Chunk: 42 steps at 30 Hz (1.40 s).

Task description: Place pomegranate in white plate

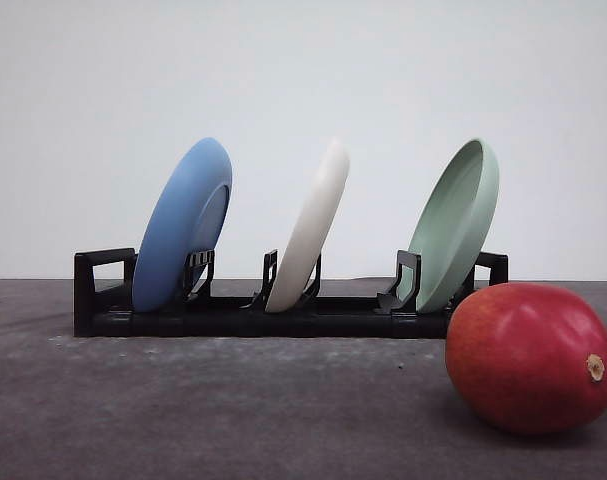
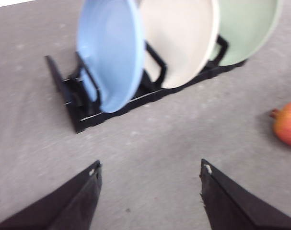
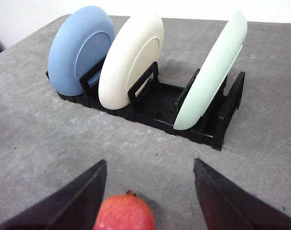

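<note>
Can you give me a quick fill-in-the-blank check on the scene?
1. The white plate stands on edge in a black ____.
2. It sits between the blue plate and the ____ plate.
3. The pomegranate lies on the ____.
4. Both the left gripper and right gripper are ____.

Missing: rack; green; table; open

A black dish rack is set on a grey table. A blue plate is held on edge at the rack's left end and a pale green plate at its right end, both tilted rightward in the front view.
</note>
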Each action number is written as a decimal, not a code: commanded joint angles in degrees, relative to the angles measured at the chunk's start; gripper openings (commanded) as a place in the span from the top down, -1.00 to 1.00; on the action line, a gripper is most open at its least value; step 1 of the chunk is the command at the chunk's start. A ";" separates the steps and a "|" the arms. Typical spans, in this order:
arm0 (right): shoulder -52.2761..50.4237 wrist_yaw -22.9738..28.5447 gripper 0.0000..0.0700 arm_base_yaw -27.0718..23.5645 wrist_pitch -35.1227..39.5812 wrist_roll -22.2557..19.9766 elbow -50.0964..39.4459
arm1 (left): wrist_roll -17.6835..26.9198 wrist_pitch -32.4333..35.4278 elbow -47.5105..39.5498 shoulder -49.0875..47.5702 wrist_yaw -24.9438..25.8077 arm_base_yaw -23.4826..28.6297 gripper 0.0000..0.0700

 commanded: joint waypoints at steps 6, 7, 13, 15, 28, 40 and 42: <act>0.17 -0.29 -0.04 0.22 0.57 -0.27 1.03 | 4.61 4.53 1.19 3.04 0.28 -4.54 -0.12; 0.17 -0.29 -0.04 0.22 0.57 -0.11 1.03 | 4.81 5.21 1.19 3.75 0.19 -5.27 -0.13; 0.17 -0.27 -0.04 0.22 0.57 -0.03 1.03 | 4.89 11.69 1.19 9.98 -1.28 -9.60 -0.12; 0.17 -0.26 -0.04 0.22 0.57 -0.02 1.03 | 4.89 14.55 1.19 12.48 -2.55 -11.22 -0.12; 0.17 -0.23 -0.04 0.22 0.57 -0.11 1.03 | 4.74 36.81 1.19 29.58 -14.44 -21.61 -0.12; 0.17 -0.19 -0.04 0.22 0.61 -0.24 1.03 | 1.29 62.04 1.55 45.67 -18.72 -25.51 -0.12; 0.17 -0.20 -0.04 0.22 0.61 -0.24 1.03 | 0.19 62.78 2.41 48.15 -19.75 -25.81 -0.12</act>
